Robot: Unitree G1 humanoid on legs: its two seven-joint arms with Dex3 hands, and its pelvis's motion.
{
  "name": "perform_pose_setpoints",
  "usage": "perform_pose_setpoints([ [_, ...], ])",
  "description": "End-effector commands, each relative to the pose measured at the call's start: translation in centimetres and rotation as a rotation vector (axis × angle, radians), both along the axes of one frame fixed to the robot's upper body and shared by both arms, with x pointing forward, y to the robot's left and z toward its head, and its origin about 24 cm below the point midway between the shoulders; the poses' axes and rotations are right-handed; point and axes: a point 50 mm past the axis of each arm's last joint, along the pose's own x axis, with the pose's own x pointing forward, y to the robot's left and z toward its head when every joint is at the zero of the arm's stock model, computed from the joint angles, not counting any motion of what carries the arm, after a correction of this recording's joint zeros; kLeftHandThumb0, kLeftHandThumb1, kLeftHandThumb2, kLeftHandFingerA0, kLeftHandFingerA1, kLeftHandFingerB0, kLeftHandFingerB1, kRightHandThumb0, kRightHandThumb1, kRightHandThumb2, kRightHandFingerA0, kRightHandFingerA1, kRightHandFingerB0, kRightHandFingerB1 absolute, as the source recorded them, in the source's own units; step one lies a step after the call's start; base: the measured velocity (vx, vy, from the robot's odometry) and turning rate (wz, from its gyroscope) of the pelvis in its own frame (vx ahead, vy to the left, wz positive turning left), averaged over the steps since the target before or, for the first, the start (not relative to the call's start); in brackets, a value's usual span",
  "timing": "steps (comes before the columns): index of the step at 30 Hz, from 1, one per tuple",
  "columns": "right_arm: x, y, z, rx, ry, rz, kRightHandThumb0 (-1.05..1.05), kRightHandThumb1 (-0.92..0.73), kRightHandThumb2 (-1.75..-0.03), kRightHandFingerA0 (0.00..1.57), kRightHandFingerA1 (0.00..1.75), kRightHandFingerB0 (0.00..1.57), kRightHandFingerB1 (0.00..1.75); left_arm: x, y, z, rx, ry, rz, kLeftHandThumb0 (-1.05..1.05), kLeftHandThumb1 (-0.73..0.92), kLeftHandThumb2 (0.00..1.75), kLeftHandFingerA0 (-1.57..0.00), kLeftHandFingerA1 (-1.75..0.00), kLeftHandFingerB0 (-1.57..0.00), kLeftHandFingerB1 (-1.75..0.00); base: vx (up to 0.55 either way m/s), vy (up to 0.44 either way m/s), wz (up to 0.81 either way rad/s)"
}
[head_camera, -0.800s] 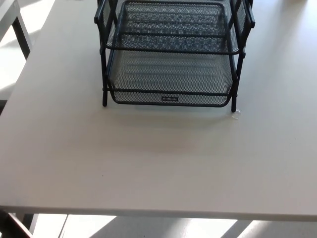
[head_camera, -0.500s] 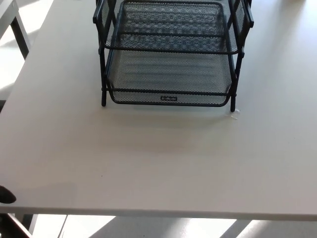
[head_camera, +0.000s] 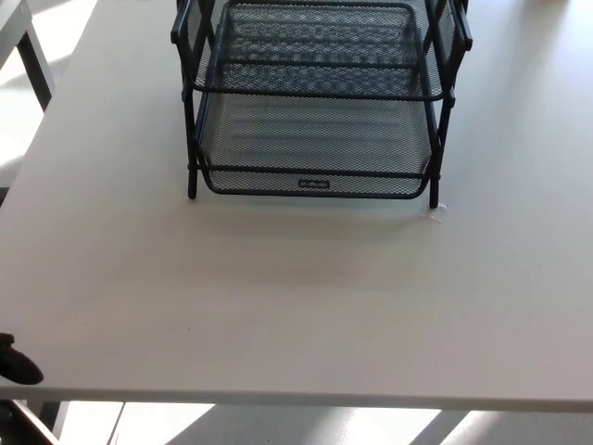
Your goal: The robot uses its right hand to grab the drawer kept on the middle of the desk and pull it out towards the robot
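Observation:
A black wire-mesh drawer rack (head_camera: 315, 93) stands at the far middle of the white desk (head_camera: 296, 297). Its bottom drawer (head_camera: 313, 148) sits pushed in, its front rim carrying a small label (head_camera: 314, 184). An upper mesh tray (head_camera: 320, 46) lies above it. A small dark tip of my left hand (head_camera: 17, 363) pokes in at the desk's near left edge; too little shows to tell its state. My right hand is out of view.
A tiny white scrap (head_camera: 439, 209) lies by the rack's front right leg. Another pale table (head_camera: 20, 28) and its leg stand at the far left, over a sunlit floor (head_camera: 278, 426) below the desk's near edge.
The dark tip of my left hand has come in at the lower left edge. The whole picture has shifted slightly, so the camera moved; the rack stays put.

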Motion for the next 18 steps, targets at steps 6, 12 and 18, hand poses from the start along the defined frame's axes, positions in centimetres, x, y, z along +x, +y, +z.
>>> perform_pose_setpoints([
  [6,3.3,5.1,9.2,-0.323,-0.311,0.204,-0.78,-0.64,-0.59,0.29,0.7,0.12,0.43,-0.2,0.0,0.3,0.036,0.024,-0.038,-0.28,0.55,0.56,-0.8,-0.88,-0.8,-0.56,0.0,0.0,0.0],
  [12,6.1,10.0,11.7,-0.358,-0.546,0.424,-0.81,-0.49,-0.87,0.13,0.59,0.08,0.48,-0.1,-0.1,0.3,0.038,0.015,-0.047,-0.28,0.55,0.56,-0.81,-0.86,-0.81,-0.57,0.0,0.0,0.0],
  [18,8.0,15.1,12.9,-0.371,-0.622,0.594,-0.38,-0.33,-0.94,0.02,0.52,0.0,0.49,-0.1,-0.1,0.3,0.03,0.008,-0.054,-0.3,0.54,0.56,-0.81,-0.91,-0.8,-0.6,0.0,0.0,0.0],
])
